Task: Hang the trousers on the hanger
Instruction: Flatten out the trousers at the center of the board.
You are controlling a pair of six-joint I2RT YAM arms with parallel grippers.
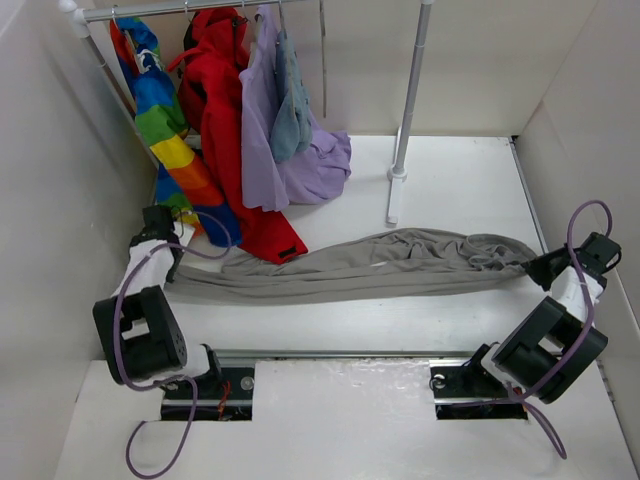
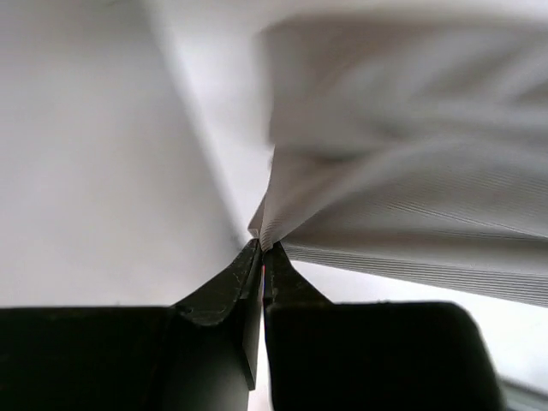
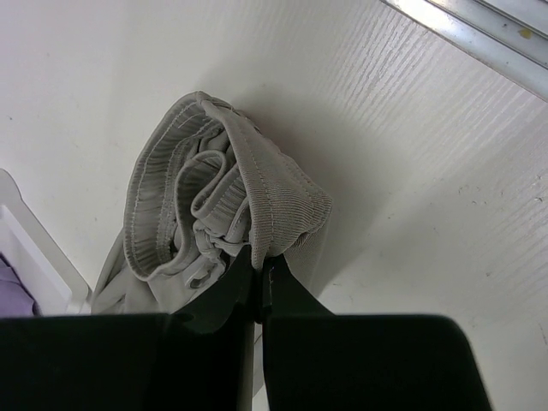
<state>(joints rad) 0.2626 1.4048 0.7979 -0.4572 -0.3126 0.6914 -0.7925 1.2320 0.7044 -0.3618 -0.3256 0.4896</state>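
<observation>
The grey-beige trousers (image 1: 380,262) lie stretched across the table from left to right. My left gripper (image 1: 172,272) is at their left end, shut on a pinch of leg fabric (image 2: 411,214); its closed tips (image 2: 262,247) show in the left wrist view. My right gripper (image 1: 530,268) holds the other end, shut (image 3: 259,257) on the gathered waistband (image 3: 214,197), which bunches just above the jaws. A thin grey rod (image 1: 322,60) hanging from the rail at the back looks like the hanger seen edge-on.
On the rail (image 1: 180,10) at the back left hang a rainbow garment (image 1: 165,120), a red coat (image 1: 225,120), a lilac garment (image 1: 270,150) and a small blue-grey one (image 1: 290,110). A pale-grey pole (image 1: 410,90) stands on a white foot. White walls close both sides.
</observation>
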